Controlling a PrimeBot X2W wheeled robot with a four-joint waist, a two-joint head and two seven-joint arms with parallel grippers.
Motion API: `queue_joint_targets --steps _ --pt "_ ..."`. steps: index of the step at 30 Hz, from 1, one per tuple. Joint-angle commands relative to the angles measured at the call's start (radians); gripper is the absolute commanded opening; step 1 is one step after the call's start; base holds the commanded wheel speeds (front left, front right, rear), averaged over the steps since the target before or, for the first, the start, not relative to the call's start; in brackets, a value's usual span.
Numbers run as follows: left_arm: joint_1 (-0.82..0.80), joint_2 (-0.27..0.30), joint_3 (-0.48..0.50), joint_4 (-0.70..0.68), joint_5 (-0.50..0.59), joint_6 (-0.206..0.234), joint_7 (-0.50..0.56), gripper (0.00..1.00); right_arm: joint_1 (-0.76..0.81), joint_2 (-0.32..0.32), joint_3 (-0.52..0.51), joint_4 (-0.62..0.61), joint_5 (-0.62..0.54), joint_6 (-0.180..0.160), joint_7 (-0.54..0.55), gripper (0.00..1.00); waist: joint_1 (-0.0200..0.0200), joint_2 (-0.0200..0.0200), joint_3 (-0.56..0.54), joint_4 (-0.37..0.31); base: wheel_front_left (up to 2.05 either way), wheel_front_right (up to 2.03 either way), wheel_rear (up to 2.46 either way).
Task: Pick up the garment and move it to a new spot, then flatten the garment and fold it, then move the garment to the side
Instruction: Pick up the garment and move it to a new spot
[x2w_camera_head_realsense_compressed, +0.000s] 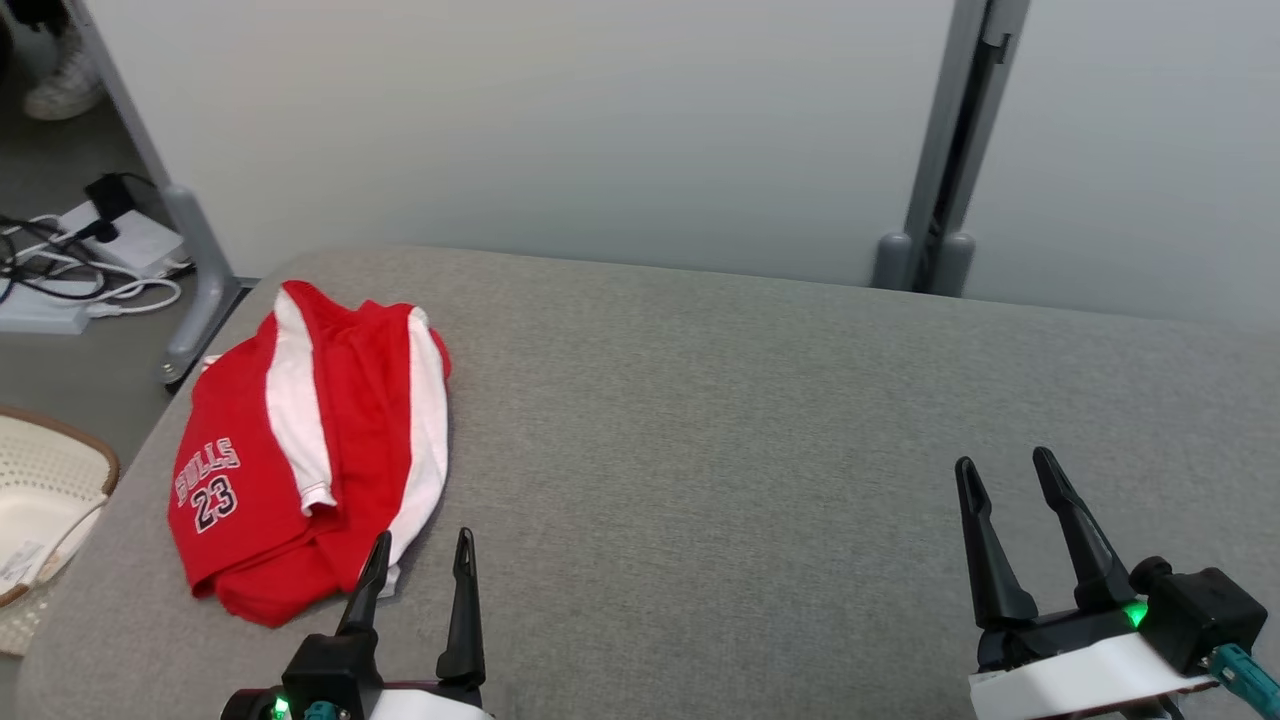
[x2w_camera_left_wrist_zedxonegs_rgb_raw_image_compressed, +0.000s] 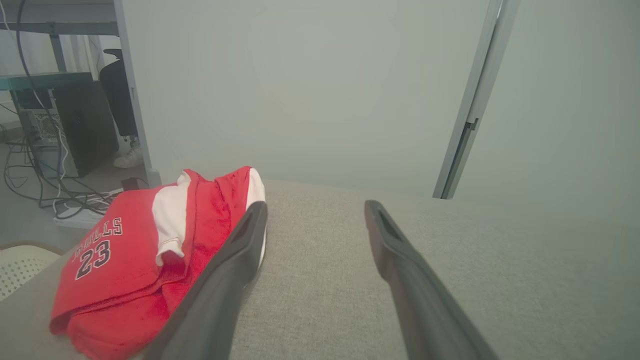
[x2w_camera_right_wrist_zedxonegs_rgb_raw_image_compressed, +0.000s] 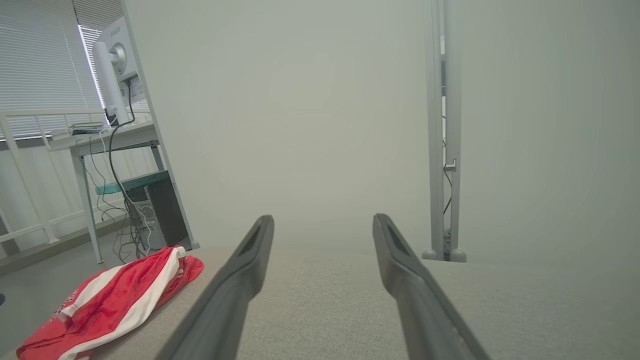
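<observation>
- The garment (x2w_camera_head_realsense_compressed: 310, 450), red with white stripes and marked "BULLS 23", is seen lying doubled over at the left end of the table (x2w_camera_head_realsense_compressed: 720, 420), close to its left edge.
- It is held by nothing. Its layers are stacked unevenly, with a white-hemmed edge turned over on top.
- The left gripper (x2w_camera_head_realsense_compressed: 422, 548) is poised just beside the garment's near right corner, jaws spread apart and empty. Neither finger (x2w_camera_head_realsense_compressed: 365, 590) touches the cloth.
- The right gripper (x2w_camera_head_realsense_compressed: 1005, 468) is parked well apart from the garment, over bare table at the right, jaws likewise spread and empty.
- The step in hand is judged to be either the first, the pick-up, or the last already done, since the garment is both folded over and off to the side. Which one it is cannot be settled.
- If the pick-up is due, the left gripper is judged to be the one to lower onto the near edge and close on all layers. The garment would then be carried toward the open middle of the table.
- Counted: one garment, one table, two grippers with two fingers each.
- Beyond the table, one basket (x2w_camera_head_realsense_compressed: 45, 480) is seen on the floor at the left. A tangle of cables (x2w_camera_head_realsense_compressed: 90, 270) lies behind it, with one shoe (x2w_camera_head_realsense_compressed: 60, 90) at the far corner and one post (x2w_camera_head_realsense_compressed: 950, 150) against the wall.
</observation>
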Motion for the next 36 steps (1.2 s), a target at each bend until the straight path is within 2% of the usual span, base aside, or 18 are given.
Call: queue_joint_targets --steps 1,8,12,18,25,36 --pt "0.007 0.004 0.008 0.000 0.010 -0.004 -0.001 1.00 0.008 -0.003 0.003 -0.004 0.009 0.001 -0.003 1.00 0.0000 0.0000 -0.010 0.070 0.00 0.00 0.00" --pt "0.026 0.004 0.041 -0.007 0.027 -0.023 -0.001 1.00 0.010 -0.003 0.027 -0.006 0.025 0.001 -0.003 1.00 0.0000 0.0000 -0.022 0.203 0.00 0.00 0.00" --pt "0.036 0.004 0.068 -0.038 0.010 -0.014 -0.001 1.00 -0.017 -0.004 0.062 0.001 0.018 0.001 -0.003 1.00 0.0000 0.0000 -0.002 0.236 0.00 0.00 0.00" --pt "0.059 0.005 0.093 -0.079 -0.009 0.011 -0.001 1.00 -0.064 -0.004 0.106 0.025 0.024 0.001 -0.003 1.00 0.0000 0.0000 0.017 0.250 0.00 0.00 0.00" --pt "0.060 0.004 0.099 -0.091 -0.009 0.018 -0.001 1.00 -0.083 -0.004 0.114 0.037 0.028 0.001 -0.003 1.00 0.0000 0.0000 0.023 0.254 0.00 0.00 0.00" --pt "0.041 0.004 0.113 -0.069 0.006 -0.001 -0.001 1.00 -0.038 -0.004 0.069 0.023 0.035 0.001 -0.003 1.00 0.0000 0.0000 0.008 0.242 0.00 0.00 0.00"
